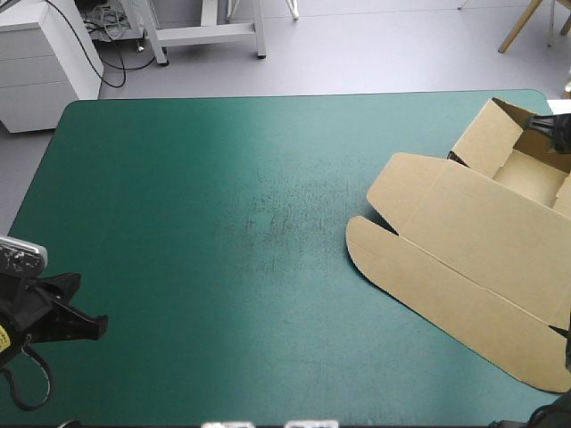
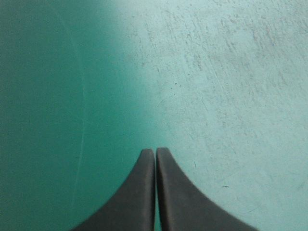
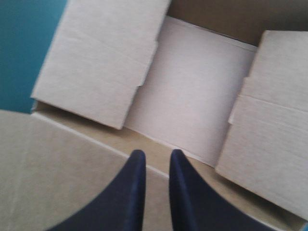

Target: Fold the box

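Observation:
The brown box (image 1: 473, 241) lies at the table's right side. Its tray part (image 1: 526, 174) has raised walls and sits toward the far right corner, and its lid lies flat, reaching toward the table's middle and front. My right gripper (image 1: 546, 127) hovers over the tray at the right edge. In the right wrist view its fingers (image 3: 153, 155) are all but shut with nothing seen between them, above the tray floor (image 3: 192, 96) and two inward-folded side flaps (image 3: 101, 72). My left gripper (image 1: 94, 323) is shut (image 2: 155, 151) near the front left corner, far from the box.
The teal-green cover (image 1: 223, 223) stretches bare from the left edge to the box, with a scuffed patch near the middle. A white cabinet (image 1: 45, 62) stands on the floor beyond the far left corner. The box's front corner lies close to the table's front edge.

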